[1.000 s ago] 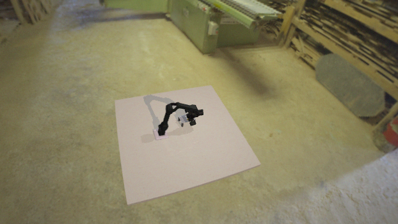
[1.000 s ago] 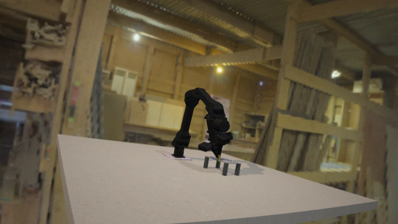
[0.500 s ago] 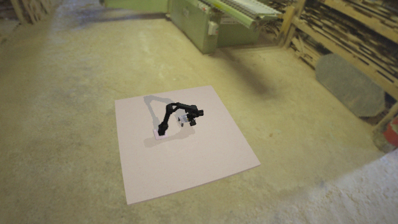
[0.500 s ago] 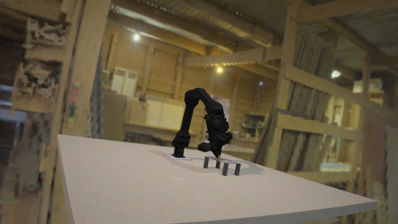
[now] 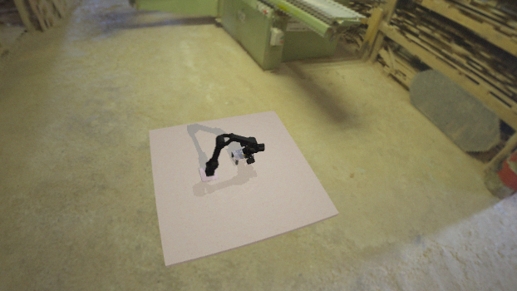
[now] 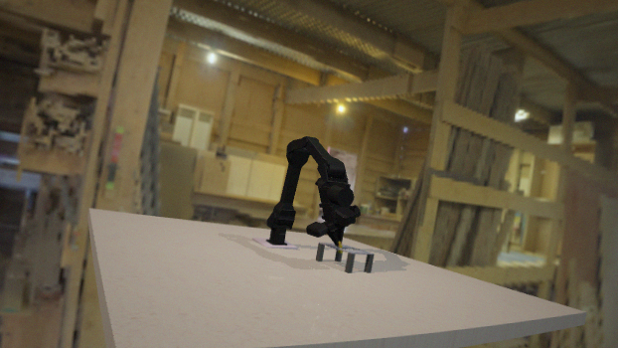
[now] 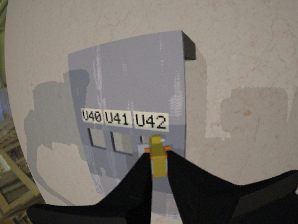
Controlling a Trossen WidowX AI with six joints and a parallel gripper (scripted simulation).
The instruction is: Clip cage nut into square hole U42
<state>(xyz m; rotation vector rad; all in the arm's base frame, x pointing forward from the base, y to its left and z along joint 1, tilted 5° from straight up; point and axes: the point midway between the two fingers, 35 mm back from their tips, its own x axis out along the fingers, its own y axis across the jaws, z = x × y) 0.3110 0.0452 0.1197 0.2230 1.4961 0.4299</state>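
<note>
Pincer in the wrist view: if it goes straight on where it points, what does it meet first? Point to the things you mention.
Probably the rail plate (image 6: 359, 251) (image 7: 135, 75), around the U42 hole (image 7: 145, 140); depth is unclear.

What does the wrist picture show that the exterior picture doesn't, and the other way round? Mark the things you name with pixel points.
Only the wrist view: the readable labels U40 (image 7: 92, 116), U41 (image 7: 117, 118) and U42 (image 7: 151, 121), and the square holes below them.
Only the exterior view: the arm's upper links (image 6: 293, 186) and all four dark legs under the plate, plus ceiling lamps (image 6: 212, 58).
Both: the grey rail plate (image 7: 135, 75) (image 6: 359, 250) and the tool (image 7: 157, 157) (image 6: 340, 244) gripping the yellow cage nut (image 7: 159, 164) (image 6: 340, 247).
</note>
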